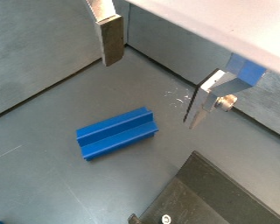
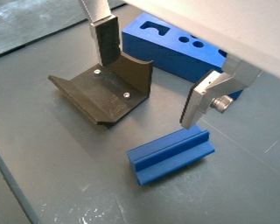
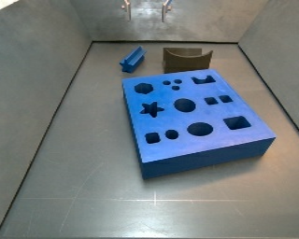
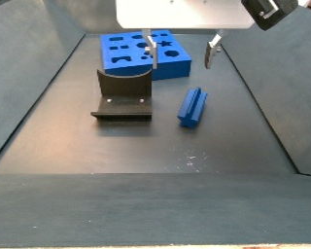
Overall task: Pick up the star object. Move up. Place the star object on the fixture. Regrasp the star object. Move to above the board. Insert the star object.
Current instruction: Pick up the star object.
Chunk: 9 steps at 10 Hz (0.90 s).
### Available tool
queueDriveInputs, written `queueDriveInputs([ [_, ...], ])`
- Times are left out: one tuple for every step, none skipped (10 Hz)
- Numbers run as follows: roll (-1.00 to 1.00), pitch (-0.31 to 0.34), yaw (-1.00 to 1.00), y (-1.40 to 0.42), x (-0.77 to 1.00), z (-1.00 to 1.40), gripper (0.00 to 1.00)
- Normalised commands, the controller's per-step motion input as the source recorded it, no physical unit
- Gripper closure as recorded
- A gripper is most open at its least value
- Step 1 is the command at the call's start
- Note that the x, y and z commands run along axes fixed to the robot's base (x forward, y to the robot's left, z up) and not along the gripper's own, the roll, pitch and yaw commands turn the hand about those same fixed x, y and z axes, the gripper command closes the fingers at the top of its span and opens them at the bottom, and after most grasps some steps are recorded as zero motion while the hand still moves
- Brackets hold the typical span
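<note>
Claw [image 2: 149, 72] of mine hangs spread wide and empty above the floor, the star object [image 2: 171, 155] lying flat below it, just beside the fixture [image 2: 105, 92] and apart from the board [image 2: 171, 45]. To pick it up well, I judge I should centre over the peg's middle, turn my fingers [image 1: 109, 42] square across its short width, and come straight down before closing.
</note>
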Motion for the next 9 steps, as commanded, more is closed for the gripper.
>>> queueDriveInputs([
  [0.05, 0.000, -0.64, 0.00, 0.00, -0.19, 0.00],
  [0.03, -0.023, -1.00, 0.00, 0.00, -0.29, 0.00],
  [0.01, -0.037, -1.00, 0.00, 0.00, -0.31, 0.00],
  [0.01, -0.069, -1.00, 0.00, 0.00, -0.32, 0.00],
  [0.00, -0.100, -1.00, 0.00, 0.00, -0.35, 0.00],
  [0.00, -0.166, -0.95, 0.06, 0.04, -0.41, 0.00],
  [0.01, 0.000, 0.00, 0.00, 0.00, 0.00, 0.00],
  [0.00, -0.300, 0.20, -0.12, -0.09, -0.56, 0.00],
  [0.19, -0.377, 0.60, -0.31, -0.49, -0.80, 0.00],
])
